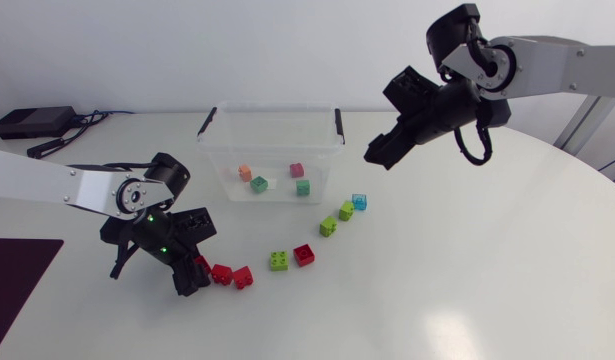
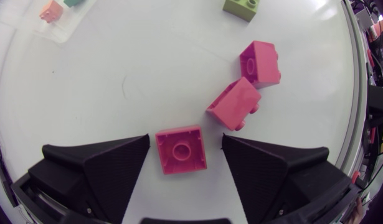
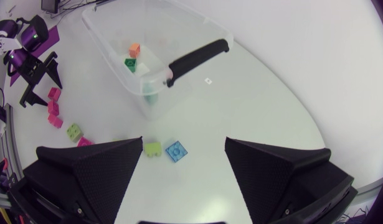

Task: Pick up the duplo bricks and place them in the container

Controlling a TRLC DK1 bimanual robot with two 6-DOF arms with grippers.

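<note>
White table (image 1: 467,290); clear container (image 1: 270,128) at the far side, a few bricks (image 1: 259,184) inside (orange, green, pink). Right gripper (image 3: 184,142) hangs raised beside it, wide open, empty. Left gripper (image 2: 185,140) sits low, open around a red brick (image 2: 182,152), fingers not touching it.
</note>
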